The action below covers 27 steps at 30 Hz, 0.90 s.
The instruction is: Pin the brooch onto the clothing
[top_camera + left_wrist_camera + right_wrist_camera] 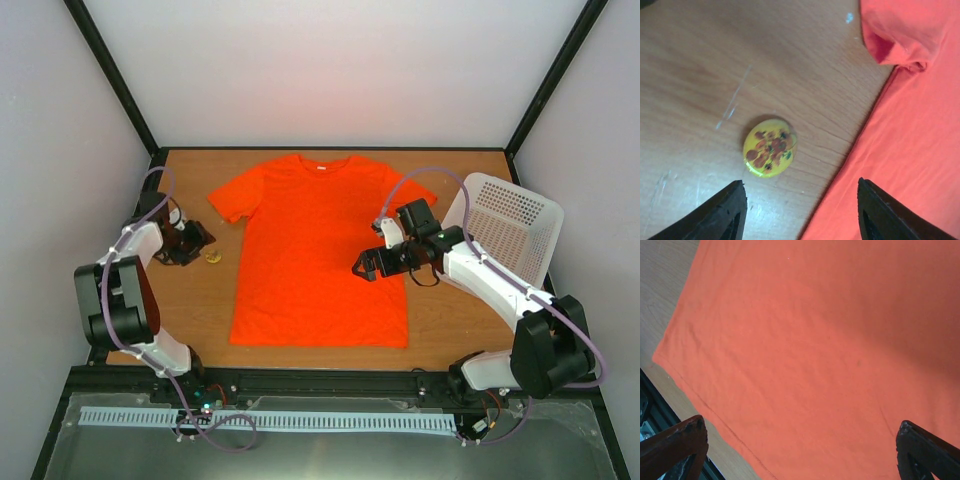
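The orange T-shirt [315, 250] lies flat in the middle of the table. The brooch [212, 256] is a small round yellow disc with a brown flower print, lying on the wood just left of the shirt's edge; it also shows in the left wrist view [769, 147]. My left gripper [196, 241] is open and empty just beside the brooch [802, 192], its fingertips [730, 202] apart on either side. My right gripper [366, 265] is open and empty over the shirt's right half [800, 427]; the shirt [815, 340] fills the right wrist view.
A white perforated basket [510, 220] leans at the right of the table, behind the right arm. The shirt's left sleeve [895, 35] lies close to the brooch. The black front rail [655, 400] runs past the shirt's hem.
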Motion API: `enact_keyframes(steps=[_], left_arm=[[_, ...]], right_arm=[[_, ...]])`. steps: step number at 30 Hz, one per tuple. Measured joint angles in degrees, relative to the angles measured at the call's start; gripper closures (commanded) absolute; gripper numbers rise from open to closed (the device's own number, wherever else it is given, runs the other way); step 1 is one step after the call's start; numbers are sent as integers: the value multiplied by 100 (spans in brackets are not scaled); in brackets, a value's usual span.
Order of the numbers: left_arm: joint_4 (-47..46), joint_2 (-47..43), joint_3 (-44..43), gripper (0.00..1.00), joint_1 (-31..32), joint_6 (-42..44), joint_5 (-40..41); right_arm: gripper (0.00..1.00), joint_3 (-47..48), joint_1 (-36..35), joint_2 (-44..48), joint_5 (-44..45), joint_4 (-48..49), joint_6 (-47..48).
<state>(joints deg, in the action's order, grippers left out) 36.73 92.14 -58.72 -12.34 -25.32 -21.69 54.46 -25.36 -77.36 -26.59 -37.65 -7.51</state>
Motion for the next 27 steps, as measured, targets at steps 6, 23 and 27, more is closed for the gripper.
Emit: enact_keyframes(steps=[6,23,27], left_arm=[[-654,-485,898,44,-184,-1078,-264],[-1325,229,957,49,-153,-1309,302],[-1556,400,861,54,-15,-1003,170]], right_arm=[[2,52,0,-212,-173,11,-7],[4,238,-186,-455,-343,107,-315],[9,352,-328,-597,-339,114,-354]])
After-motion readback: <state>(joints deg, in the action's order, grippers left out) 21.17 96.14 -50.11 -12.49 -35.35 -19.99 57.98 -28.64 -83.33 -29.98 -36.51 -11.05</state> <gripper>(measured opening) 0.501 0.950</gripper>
